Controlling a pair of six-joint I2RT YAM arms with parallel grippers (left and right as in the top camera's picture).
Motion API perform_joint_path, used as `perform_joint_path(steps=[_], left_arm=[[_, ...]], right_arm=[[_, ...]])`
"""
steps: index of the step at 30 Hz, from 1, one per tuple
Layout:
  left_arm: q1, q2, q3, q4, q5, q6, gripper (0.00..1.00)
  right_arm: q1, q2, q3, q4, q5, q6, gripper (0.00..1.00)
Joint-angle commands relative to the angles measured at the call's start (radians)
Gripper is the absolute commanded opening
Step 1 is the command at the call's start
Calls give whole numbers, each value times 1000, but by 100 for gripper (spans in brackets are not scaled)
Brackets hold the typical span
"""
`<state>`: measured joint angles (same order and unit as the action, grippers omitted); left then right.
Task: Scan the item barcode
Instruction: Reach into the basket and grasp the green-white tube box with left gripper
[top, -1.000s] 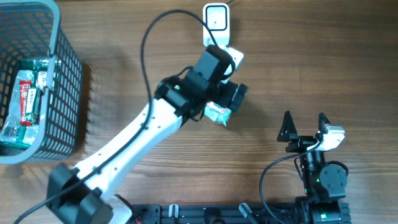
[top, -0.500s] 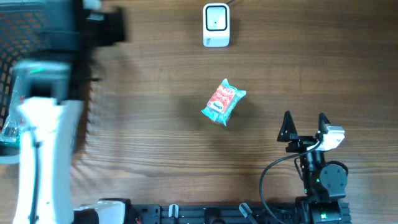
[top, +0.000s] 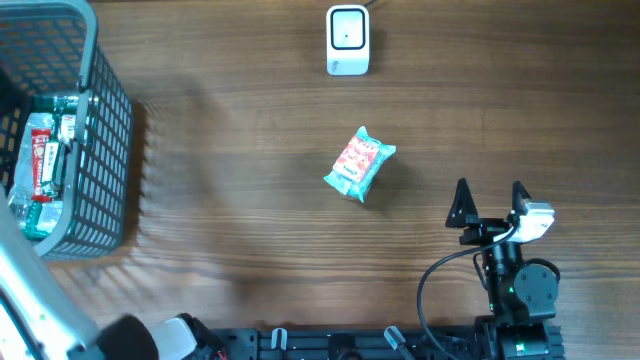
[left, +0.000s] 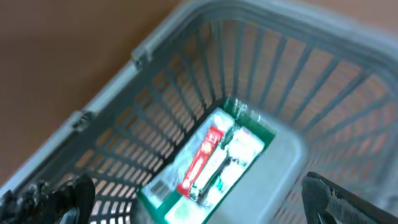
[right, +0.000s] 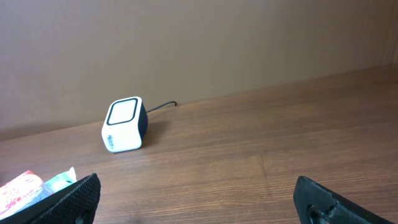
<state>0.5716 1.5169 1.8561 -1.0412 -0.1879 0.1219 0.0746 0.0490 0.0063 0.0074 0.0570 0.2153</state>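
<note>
The item, a red and teal packet (top: 360, 164), lies free on the wooden table below the white barcode scanner (top: 347, 40). From the right wrist, the scanner (right: 124, 124) stands at the back left and the packet (right: 28, 186) peeks in at the lower left edge. My right gripper (top: 490, 205) rests open at the front right, nothing between its fingers (right: 199, 202). My left gripper (left: 199, 199) hangs open above the grey basket (left: 249, 15), over a green and red pack (left: 211, 162) inside. Overhead shows only a white link and dark joints of the left arm (top: 30, 290).
The grey wire basket (top: 105, 150) stands at the far left with several wrapped packs (top: 45, 160) in it. The scanner's cable runs off the back edge. A wall rises behind the table in the right wrist view.
My left arm has let go of the packet below the scanner and swung left to the basket. The packet now lies on the table. The right arm has not moved.
</note>
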Motion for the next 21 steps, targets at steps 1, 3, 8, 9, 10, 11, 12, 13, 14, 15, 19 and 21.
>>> perform_joint_path(steps=[1,3,8,9,10,11,12,13,14,15,19,21], left_arm=[[42,113,9,-34,101,126,100],[50,163,9,-50,101,164,100],[67,264,9,-76,102,215,100],[74,294,9,-79,102,216,100],[79,315,9,-79,102,217,100],[85,335,9,-79,103,234,100],[92,354,9,-79,112,254,100],[97,369,9,-79,125,271,100],[106,391,8,-79,145,294,100],[112,410,9,-78,155,301,100],[130,476,8,-79,159,347,100],[139,510,8,-78,180,372,100]], right_arm=[[-4,0,-1,6,10,-5,100],[-4,0,-1,6,10,-5,100],[-4,0,-1,6,10,-5,100],[-4,0,-1,6,10,-5,100],[-4,0,-1,6,10,-5,100],[-4,0,-1,6,11,-5,100],[-4,0,-1,6,10,-5,100],[-4,0,-1,6,10,-6,100],[-4,0,-1,6,10,-5,100],[-4,0,-1,6,10,-5,100],[-4,0,-1,6,10,-5,100],[-4,0,-1,6,10,-5,100]])
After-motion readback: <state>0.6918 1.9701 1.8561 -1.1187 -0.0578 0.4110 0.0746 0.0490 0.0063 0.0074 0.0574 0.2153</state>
